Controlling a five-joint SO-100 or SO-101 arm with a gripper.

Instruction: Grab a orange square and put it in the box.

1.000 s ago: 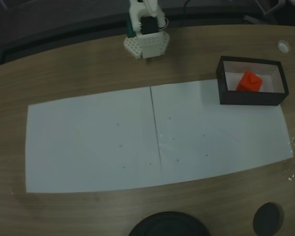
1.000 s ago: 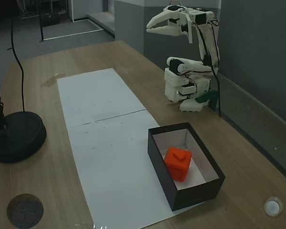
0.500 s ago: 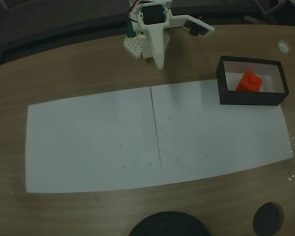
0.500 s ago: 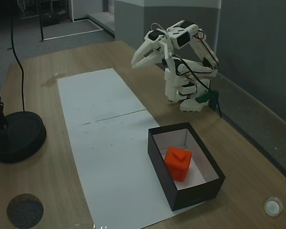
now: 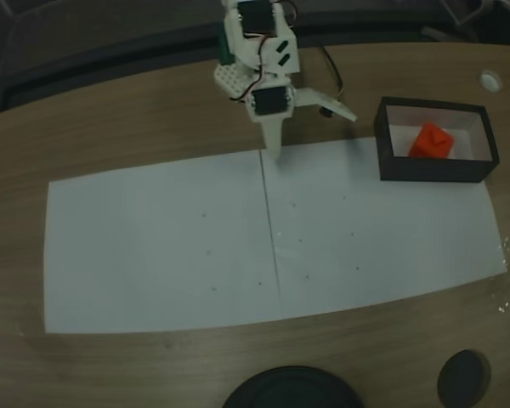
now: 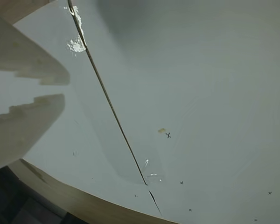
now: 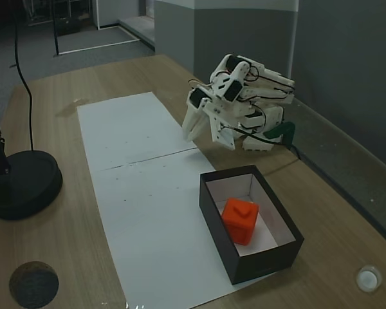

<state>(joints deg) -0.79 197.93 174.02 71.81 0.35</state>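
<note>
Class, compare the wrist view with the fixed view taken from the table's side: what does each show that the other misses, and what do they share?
Wrist view alone: small pen marks such as an x on the paper. Side fixed view alone: the orange square lying inside the box, and a black lamp base. Both show the white paper with its seam and the end effector, slightly open and empty.

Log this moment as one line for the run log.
orange square: inside box | hand: empty, slightly open, low over white paper | task state: placed
</note>
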